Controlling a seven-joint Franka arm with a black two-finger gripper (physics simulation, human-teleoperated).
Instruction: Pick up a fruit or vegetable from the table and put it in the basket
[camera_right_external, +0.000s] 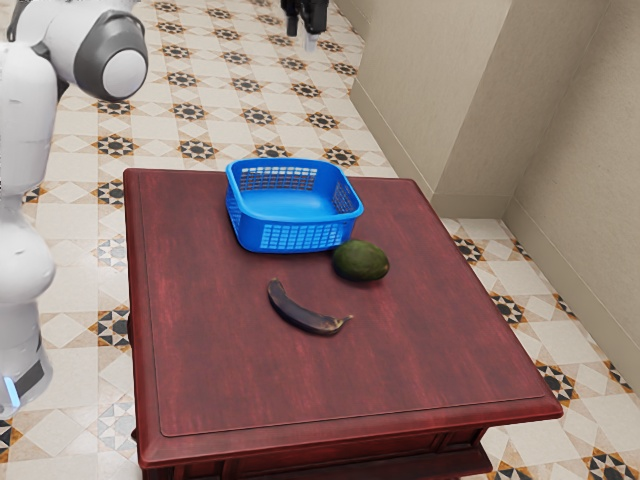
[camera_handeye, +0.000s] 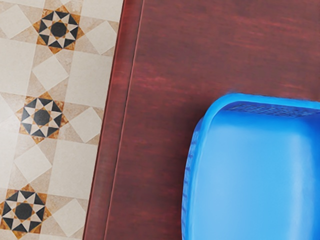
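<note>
High up at the top edge of the exterior view is my gripper, well above the table and clear of everything on it. The blue basket stands upright near the table's far edge. A dark green avocado-like fruit lies close by the basket's near corner; whether they touch is unclear. A dark, curved banana or eggplant-like item rests nearer the table's front than the basket. In the wrist view, part of the basket appears below my hand.
The dark red table has a raised edge, seen also as the table border beside patterned floor tiles. A beige wall rises beyond the table toward the exterior view's right.
</note>
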